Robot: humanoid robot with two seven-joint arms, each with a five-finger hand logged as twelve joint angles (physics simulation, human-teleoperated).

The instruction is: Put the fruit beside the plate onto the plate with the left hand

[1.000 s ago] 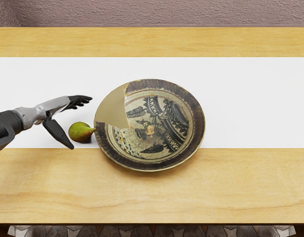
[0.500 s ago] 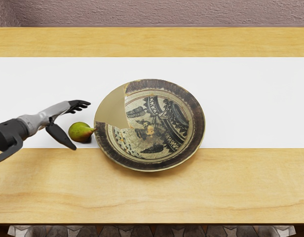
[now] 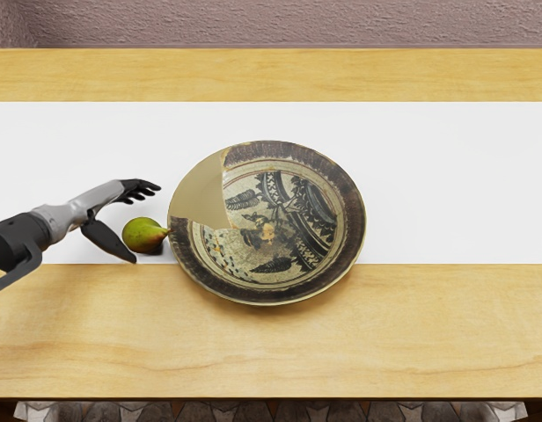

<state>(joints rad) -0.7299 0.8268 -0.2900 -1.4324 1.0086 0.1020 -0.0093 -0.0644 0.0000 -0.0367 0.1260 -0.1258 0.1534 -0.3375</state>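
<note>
Just right of the open, empty left hand point(image 3: 111, 209), the fig point(image 3: 144, 235) is found on the tabletop point(image 3: 271, 338), its stem end laid toward and touching the plate point(image 3: 355, 215).

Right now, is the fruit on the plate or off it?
Off. The fruit lies on the white cloth by the left rim of the plate. The left hand is open beside it, not gripping.

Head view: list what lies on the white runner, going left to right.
left robot hand, grey with black fingers, open → small green-and-reddish fruit → round ceramic plate with a dark painted pattern
</note>
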